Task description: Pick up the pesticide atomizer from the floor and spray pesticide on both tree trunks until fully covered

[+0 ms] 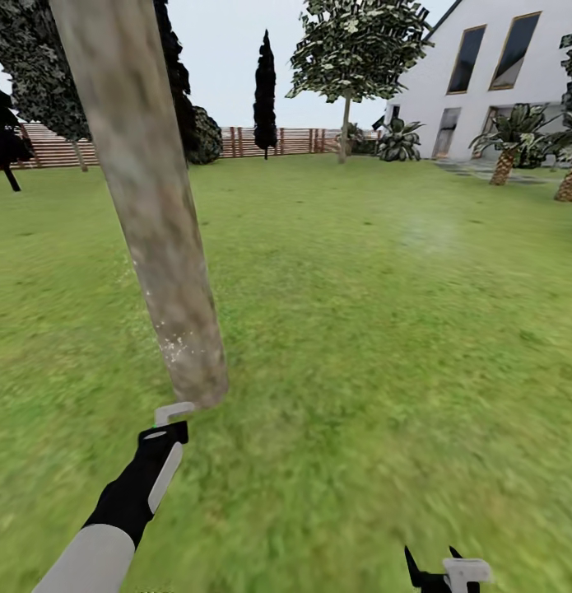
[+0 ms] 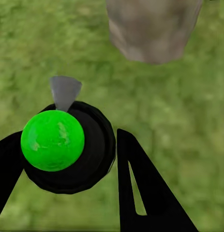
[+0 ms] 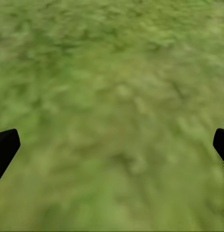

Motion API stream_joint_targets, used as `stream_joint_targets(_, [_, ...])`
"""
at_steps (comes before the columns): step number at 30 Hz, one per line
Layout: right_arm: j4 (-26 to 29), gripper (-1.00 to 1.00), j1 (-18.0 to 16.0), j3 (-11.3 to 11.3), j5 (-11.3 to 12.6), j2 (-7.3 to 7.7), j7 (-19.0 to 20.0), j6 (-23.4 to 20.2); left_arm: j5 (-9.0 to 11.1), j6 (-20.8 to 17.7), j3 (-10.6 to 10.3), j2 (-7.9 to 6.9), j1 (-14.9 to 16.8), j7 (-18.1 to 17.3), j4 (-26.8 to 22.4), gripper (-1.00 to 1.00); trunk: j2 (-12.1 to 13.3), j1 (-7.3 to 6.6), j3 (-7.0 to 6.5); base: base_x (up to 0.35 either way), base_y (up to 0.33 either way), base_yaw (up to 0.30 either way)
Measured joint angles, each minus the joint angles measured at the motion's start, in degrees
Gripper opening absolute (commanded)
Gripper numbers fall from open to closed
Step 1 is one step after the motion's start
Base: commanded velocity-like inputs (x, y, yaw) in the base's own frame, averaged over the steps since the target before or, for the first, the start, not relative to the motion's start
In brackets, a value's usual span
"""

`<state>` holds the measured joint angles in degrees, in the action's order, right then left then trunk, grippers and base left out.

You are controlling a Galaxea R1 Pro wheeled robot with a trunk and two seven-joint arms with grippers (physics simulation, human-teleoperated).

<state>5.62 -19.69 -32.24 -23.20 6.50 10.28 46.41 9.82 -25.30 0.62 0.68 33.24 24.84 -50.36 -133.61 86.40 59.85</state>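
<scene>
L gripper (image 2: pixel 68 164) clamps black, green-capped atomizer (image 2: pixel 63 147) near mottled trunk (image 1: pixel 154 222); R gripper (image 3: pixel 112 145) prob. open.

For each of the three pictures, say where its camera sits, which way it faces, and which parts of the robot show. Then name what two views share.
Head view: on the robot's head, looking forward and down over the lawn to the fence and house; the left arm and right gripper show.
Left wrist view: near the left gripper, facing the grass; black fingers hold the pesticide atomizer.
Right wrist view: near the right gripper, facing grass; black fingertips at the edges.
Shared: head and left wrist views both show the tree trunk.
</scene>
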Motion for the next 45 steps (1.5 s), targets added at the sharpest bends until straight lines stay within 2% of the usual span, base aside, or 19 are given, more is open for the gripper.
stream_joint_targets(15, [0.0,1.00,0.0,0.0,0.0,0.00,0.0,0.0,0.0,0.0,0.1,-0.06,0.0,0.0,0.0,-1.00,0.0,0.00,0.00,0.090,-0.270,0.269])
stream_joint_targets(24, [0.0,1.00,0.0,0.0,0.0,0.00,0.0,0.0,0.0,0.0,0.1,-0.06,0.0,0.0,0.0,-1.00,0.0,0.00,0.00,-0.033,-0.269,0.247])
stream_joint_targets(31, [0.0,1.00,0.0,0.0,0.1,0.00,0.0,0.0,-0.1,-0.6,-0.4,0.11,1.0,-0.8,-0.6,-1.00,0.0,0.00,0.00,-0.040,-0.041,0.051])
stream_joint_targets(33, [0.0,1.00,0.0,0.0,0.1,0.02,0.0,0.0,-0.2,-1.0,-0.5,0.66,2.8,-1.0,-1.0,-1.00,0.0,0.00,-0.01,-0.001,-0.001,0.001])
stream_joint_targets(36, [0.1,1.00,0.0,0.0,0.1,0.08,0.0,0.0,-0.4,-2.6,-0.8,1.44,8.0,-1.1,-1.1,-1.00,0.0,0.00,-0.01,0.000,0.000,0.000])
stream_joint_targets(40, [0.1,1.00,0.0,0.0,0.1,0.09,0.0,0.0,-0.1,-4.3,-3.6,2.48,11.1,-2.1,-1.2,-1.00,0.0,0.00,0.00,0.000,0.000,0.000])
stream_joint_targets(41, [0.1,1.00,0.0,0.0,0.1,0.09,0.0,0.0,-0.2,-5.2,-3.8,1.89,12.2,-5.1,-1.3,-1.00,0.0,0.00,-0.01,0.000,0.000,0.000])
stream_joint_targets(42, [0.1,1.00,0.0,0.0,0.1,0.09,0.0,0.0,-0.2,-6.5,-3.7,1.47,12.8,-6.4,-1.2,-1.00,0.0,0.00,0.00,0.000,0.000,0.000])
stream_joint_targets(44, [0.1,1.00,0.0,0.0,0.1,0.09,0.0,0.0,-0.3,-8.9,-3.7,0.16,13.5,-7.6,-2.0,-1.00,0.0,0.00,0.00,0.000,0.000,0.000])
stream_joint_targets(45, [0.1,1.00,0.0,0.0,0.1,0.09,0.0,0.0,-0.1,-9.4,-3.8,0.17,13.6,-7.8,-3.1,-1.00,0.0,0.00,0.00,0.000,0.000,0.000])
